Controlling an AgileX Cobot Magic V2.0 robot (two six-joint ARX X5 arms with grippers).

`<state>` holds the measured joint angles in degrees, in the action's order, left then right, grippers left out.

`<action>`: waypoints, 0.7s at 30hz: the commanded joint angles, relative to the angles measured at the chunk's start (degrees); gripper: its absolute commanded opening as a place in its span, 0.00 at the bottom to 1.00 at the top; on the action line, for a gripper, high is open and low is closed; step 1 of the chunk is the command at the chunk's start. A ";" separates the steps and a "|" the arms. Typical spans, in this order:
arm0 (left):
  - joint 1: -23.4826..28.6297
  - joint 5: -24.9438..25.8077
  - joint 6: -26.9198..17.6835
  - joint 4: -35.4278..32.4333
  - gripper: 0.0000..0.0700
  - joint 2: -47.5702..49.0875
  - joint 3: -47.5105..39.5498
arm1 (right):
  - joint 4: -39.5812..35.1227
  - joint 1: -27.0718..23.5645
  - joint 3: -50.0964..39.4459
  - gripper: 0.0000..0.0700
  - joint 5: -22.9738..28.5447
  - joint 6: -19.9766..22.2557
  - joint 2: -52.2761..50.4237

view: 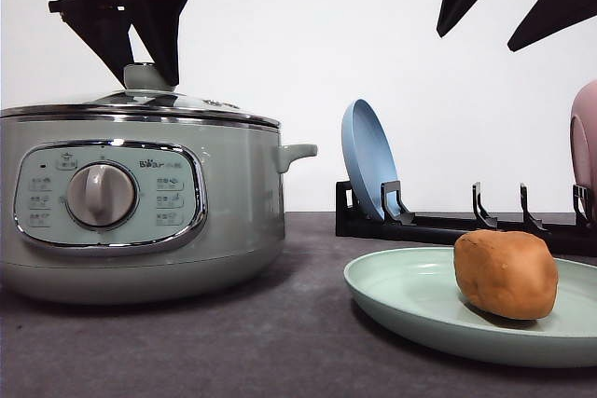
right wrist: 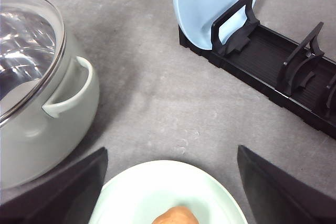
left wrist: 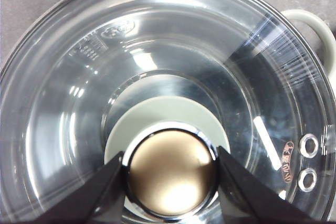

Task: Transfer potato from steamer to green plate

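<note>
The potato (view: 506,273) already sits on the green plate (view: 401,291), nearest to me at the right of the table (view: 233,351), so the main move looks done as far as I can judge. What seems left is tidying: the left hand (left wrist: 170,169) is down on the steamer (view: 140,202), its fingers (left wrist: 107,184) set on either side of the lid's knob (left wrist: 170,174) and just touching or nearly touching its rim; I cannot tell whether it is truly gripping. The glass lid (left wrist: 157,66) rests on the pot, so it may be letting go after closing it. The right hand (right wrist: 170,182) hangs above the plate with its fingers spread wide and nothing between them. The table is a dark grey, slightly mottled surface. Further back stands a black dish rack (view: 448,226) holding a blue plate (view: 368,160) upright, with a pink plate (view: 585,142) at the far right edge. Behind everything is a plain white wall (view: 373,44).
</note>
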<state>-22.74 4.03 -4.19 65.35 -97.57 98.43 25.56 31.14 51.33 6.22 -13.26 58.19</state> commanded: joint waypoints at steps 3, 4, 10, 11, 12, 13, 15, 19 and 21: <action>-0.26 0.66 -0.23 -1.27 0.02 -1.87 2.13 | -0.15 0.44 0.83 0.71 0.22 0.68 0.42; -0.28 0.66 -0.04 -1.09 0.09 -1.87 2.13 | -0.15 0.44 0.83 0.71 0.22 0.68 0.42; -0.55 0.66 0.43 -0.55 0.70 -1.84 2.13 | -0.15 0.44 0.83 0.71 -0.09 0.77 0.42; -0.60 0.66 0.44 -0.56 0.73 -1.79 2.13 | -0.15 0.44 0.83 0.71 -0.20 0.83 0.42; -0.66 0.66 0.46 -0.58 0.74 -1.73 2.13 | -0.15 0.44 0.83 0.71 -0.20 0.92 0.42; -0.73 0.66 0.47 -0.58 0.74 -1.53 2.13 | -0.01 0.44 0.83 0.71 -0.20 0.92 0.42; -0.83 0.66 0.59 -0.62 0.74 -1.04 2.17 | 0.34 0.44 0.83 0.71 -0.20 0.92 0.42; -0.92 0.66 0.57 -0.88 0.74 1.28 2.24 | 1.41 0.46 0.83 0.71 -0.40 0.90 0.42; -0.92 0.66 0.64 -1.06 0.74 2.72 2.24 | 1.94 0.46 0.83 0.71 -1.23 0.90 0.42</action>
<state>-23.32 4.49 -3.68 64.69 -95.76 98.65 27.56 31.14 51.33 5.25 -12.84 58.19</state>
